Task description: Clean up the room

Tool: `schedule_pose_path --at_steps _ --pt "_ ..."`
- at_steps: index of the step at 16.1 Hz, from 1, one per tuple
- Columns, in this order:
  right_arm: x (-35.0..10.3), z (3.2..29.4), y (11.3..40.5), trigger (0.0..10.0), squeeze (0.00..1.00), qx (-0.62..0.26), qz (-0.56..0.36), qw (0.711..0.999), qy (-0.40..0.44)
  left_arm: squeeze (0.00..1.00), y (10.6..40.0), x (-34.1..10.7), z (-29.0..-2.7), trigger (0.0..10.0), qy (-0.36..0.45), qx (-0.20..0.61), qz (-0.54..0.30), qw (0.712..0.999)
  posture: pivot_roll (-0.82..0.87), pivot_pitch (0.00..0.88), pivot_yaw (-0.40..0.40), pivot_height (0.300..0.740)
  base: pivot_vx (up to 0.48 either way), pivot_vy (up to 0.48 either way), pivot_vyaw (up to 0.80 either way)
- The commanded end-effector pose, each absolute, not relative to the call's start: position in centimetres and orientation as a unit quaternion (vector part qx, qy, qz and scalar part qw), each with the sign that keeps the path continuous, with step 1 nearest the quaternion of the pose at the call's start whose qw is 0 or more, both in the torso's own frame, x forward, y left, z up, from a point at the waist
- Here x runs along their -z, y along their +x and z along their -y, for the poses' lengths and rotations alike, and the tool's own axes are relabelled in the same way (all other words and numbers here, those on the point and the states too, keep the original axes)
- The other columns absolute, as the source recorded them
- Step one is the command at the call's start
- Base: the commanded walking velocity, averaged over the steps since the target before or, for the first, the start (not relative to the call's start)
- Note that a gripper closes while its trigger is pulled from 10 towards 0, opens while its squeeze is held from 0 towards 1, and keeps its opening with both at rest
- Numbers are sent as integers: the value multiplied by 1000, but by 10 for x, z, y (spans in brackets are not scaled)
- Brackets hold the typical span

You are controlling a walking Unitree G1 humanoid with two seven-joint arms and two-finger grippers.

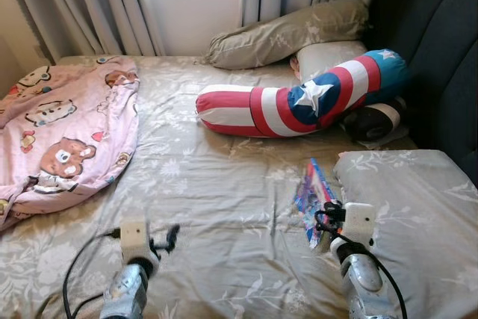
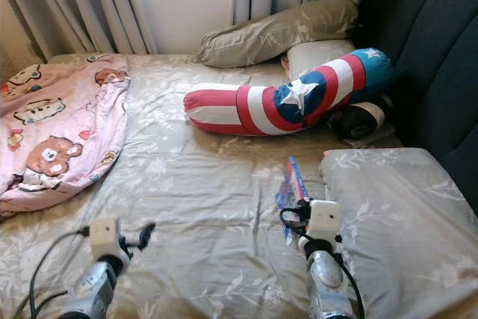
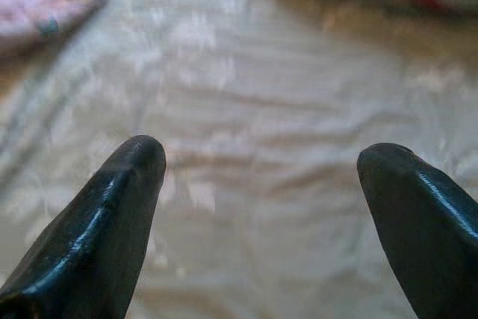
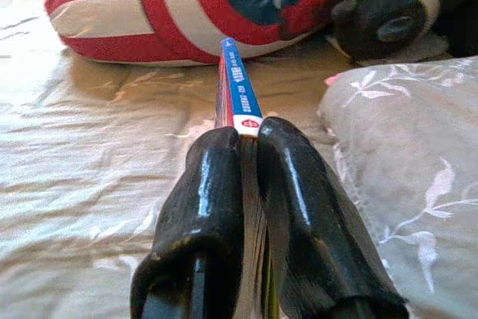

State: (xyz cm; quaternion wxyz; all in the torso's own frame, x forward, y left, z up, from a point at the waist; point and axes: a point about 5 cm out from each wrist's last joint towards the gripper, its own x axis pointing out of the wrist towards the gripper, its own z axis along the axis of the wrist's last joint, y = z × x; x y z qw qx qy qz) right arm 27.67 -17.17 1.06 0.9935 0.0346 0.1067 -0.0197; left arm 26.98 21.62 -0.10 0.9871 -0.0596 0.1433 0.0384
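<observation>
On the bed, by the striped bolster: my readings, placed against that bolster.
Bed (image 1: 224,207): I see a grey floral sheet.
Striped bolster (image 1: 299,102): red, white and blue with a star, lying across the bed toward the headboard.
Book (image 1: 312,188): thin and colourful, held on edge just short of the bolster.
Right end effector (image 4: 250,136): fingers pressed together on the book's spine.
Left end effector (image 3: 261,162): fingers spread wide above bare sheet, well back from the bolster.
Pink blanket (image 1: 63,132): bear print, well left of the bolster.
Grey pillow (image 1: 418,214): right of the book, nearer me than the bolster.
</observation>
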Motion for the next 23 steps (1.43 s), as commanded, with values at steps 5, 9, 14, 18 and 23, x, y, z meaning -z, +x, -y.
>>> schedule_pose_path --at_steps 5,9,14,18,23 --pt "-25 171 284 10000 0 15 -66 997 33 0 269 -4 -217 10000 -55 -26 -116 991 -12 18 -16 650 0 0 0" --pt "-22 181 284 10000 0 44 -79 996 23 0 278 -14 -216 10000 -56 -11 -97 994 -20 13 -9 650 0 0 0" --pt "-26 179 286 10000 0 37 -68 997 29 0 279 -16 -213 10000 -59 -4 -88 994 -23 0 -5 650 0 0 0" --pt "-26 177 287 10000 0 30 -65 997 33 0 279 -16 -211 10000 -58 4 -91 994 -26 0 -6 650 0 0 0" --pt "-28 176 288 10000 0 23 -59 997 34 0 283 -20 -208 10000 -57 12 -81 995 -26 0 -5 650 0 0 0"
